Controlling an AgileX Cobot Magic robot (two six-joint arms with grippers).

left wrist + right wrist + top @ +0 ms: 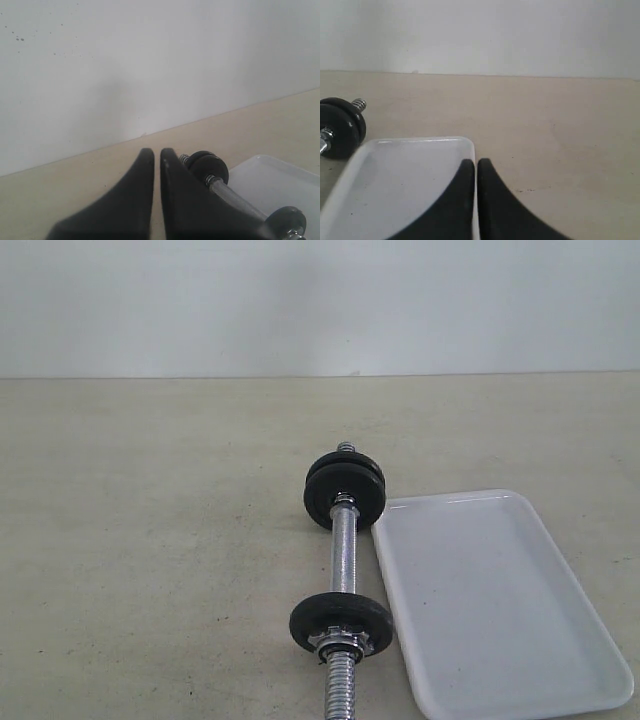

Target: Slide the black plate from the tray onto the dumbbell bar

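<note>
Nearest, both arms sit outside the exterior view, so where they hang over the desk (150,540) cannot be placed. In its wrist view the left end effector (157,152) is clenched, fingers almost touching with nothing between them. The right end effector (475,162) is clenched and empty in the same way, its tips showing against the right rim of the tray (490,610). This reads as a resting pose, not a grasp.

The dumbbell bar (345,555) lies flat on the desk, running near to far; its near threaded end is cut off by the edge of the exterior view. A chrome star nut (340,644) sits against the near black disc (340,618), presumably to lock it; that disc is not the task's one. The tray lies just right of the bar, and only bare white shows on it.

Farther along, two discs stand together on the bar. I judge the black plate (346,466) to be one of this pair, likely the farther, though I cannot tell which. If so, the sliding looks done. A short threaded tip (346,448) pokes out beyond them with no nut visible; whether the pair sits tight together is too small to tell.
</note>
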